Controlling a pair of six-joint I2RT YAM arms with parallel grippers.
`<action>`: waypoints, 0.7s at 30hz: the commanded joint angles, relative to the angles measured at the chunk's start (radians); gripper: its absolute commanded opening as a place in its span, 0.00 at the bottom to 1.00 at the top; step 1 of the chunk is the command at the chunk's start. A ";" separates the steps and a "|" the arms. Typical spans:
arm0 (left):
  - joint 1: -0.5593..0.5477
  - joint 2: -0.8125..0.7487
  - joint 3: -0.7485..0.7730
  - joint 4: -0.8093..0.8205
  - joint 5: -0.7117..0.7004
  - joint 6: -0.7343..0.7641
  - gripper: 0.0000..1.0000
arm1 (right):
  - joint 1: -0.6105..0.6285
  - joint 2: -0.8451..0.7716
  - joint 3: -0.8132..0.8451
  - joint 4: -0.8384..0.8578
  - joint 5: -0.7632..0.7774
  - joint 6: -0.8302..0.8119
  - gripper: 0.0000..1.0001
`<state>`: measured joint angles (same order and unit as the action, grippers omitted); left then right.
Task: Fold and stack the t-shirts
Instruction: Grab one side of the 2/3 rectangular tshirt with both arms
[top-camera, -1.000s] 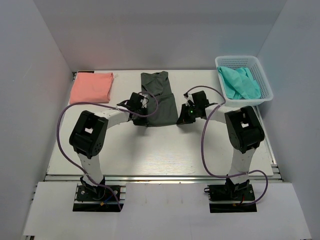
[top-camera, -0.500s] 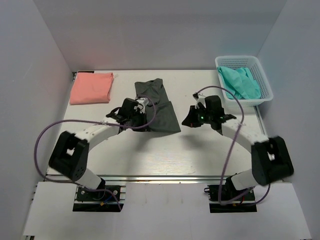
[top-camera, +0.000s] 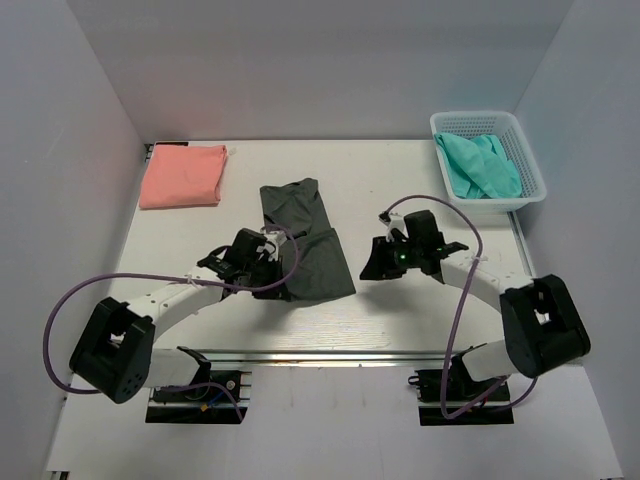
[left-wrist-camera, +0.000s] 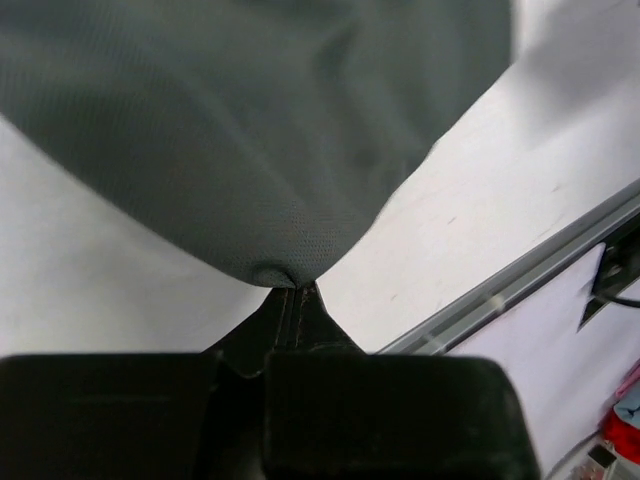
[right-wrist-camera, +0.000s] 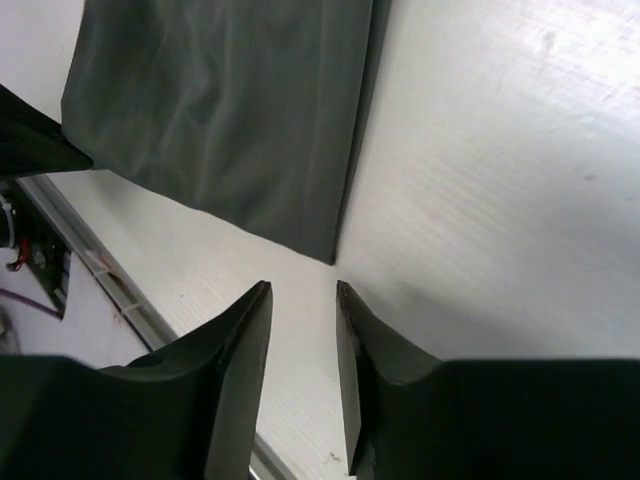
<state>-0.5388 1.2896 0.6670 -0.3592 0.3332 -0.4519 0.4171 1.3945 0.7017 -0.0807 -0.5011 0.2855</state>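
Charcoal grey fabric t-shirt (top-camera: 305, 235) lies half-folded at the middle of the white table (top-camera: 440, 320), corner pinched by the closed left gripper (left-wrist-camera: 290, 298), right gripper (right-wrist-camera: 302, 292) parted and empty; salmon pink shirt (top-camera: 183, 175) folded far-left, teal shirts (top-camera: 480, 165) unfolded in the white lattice basket (top-camera: 441, 124).

The overhead view is bright, evenly lit from above and sharp throughout, with a pale sheen on the table (top-camera: 350, 320) toward its front edge and only faint, soft-edged shadows. The walls (top-camera: 320, 70) fall off to a cool grey (slightly lilac). In the left wrist view the left gripper (left-wrist-camera: 291, 296) is an underexposed, blurred black mass, while the weave of the charcoal t-shirt (left-wrist-camera: 250, 150) just above it is crisp. In the right wrist view the right gripper (right-wrist-camera: 302, 292) is dark and soft-edged, with a diffuse shadow beside it on the glossy tabletop.
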 joint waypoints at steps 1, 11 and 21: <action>-0.007 -0.047 -0.027 -0.037 -0.019 -0.039 0.00 | 0.043 0.052 -0.011 -0.013 -0.053 -0.008 0.41; -0.016 -0.070 -0.047 -0.073 -0.048 -0.039 0.00 | 0.155 0.210 0.013 0.002 -0.014 0.007 0.44; -0.016 -0.102 -0.067 -0.073 -0.048 -0.048 0.00 | 0.198 0.233 0.035 -0.013 0.136 0.075 0.42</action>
<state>-0.5522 1.2270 0.6025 -0.4347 0.2920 -0.4892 0.6083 1.6115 0.7223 -0.0532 -0.4995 0.3340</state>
